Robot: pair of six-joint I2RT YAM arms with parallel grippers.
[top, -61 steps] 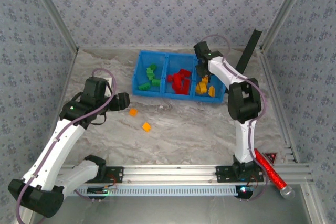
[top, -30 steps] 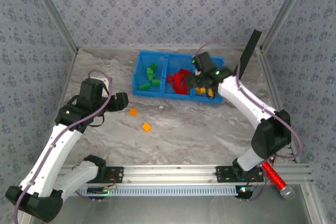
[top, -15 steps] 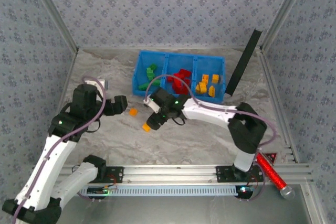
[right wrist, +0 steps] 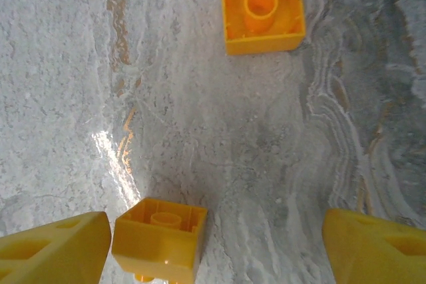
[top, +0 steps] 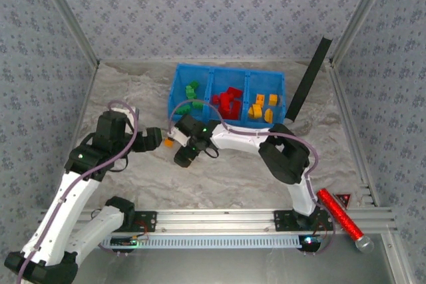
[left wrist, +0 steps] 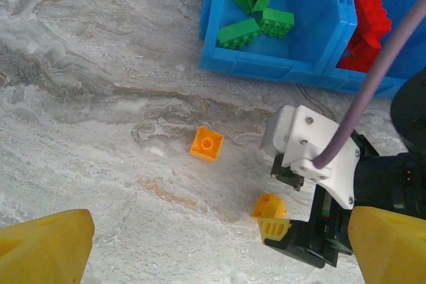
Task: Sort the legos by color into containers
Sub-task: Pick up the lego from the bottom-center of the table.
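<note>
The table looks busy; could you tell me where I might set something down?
Free: left of the tray, toward the wall; the near strip along the rail. Crowded: before the tray, where the left pincer, right pincer and two orange bricks meet.

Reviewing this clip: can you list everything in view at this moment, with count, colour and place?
blue plastic tray: one, three compartments, far side of table
green studded bricks: several, left compartment
red studded bricks: several, middle compartment
orange-yellow studded bricks: several, right compartment
first loose brick: one, orange-yellow, on table before tray
second loose brick: one, orange-yellow, between right jaws
black bar: one, slanted, far right
red cylinder with silver tip: one, near right corner
marbled table: one, grey
left gripper: jaws open
right gripper: jaws open
</note>
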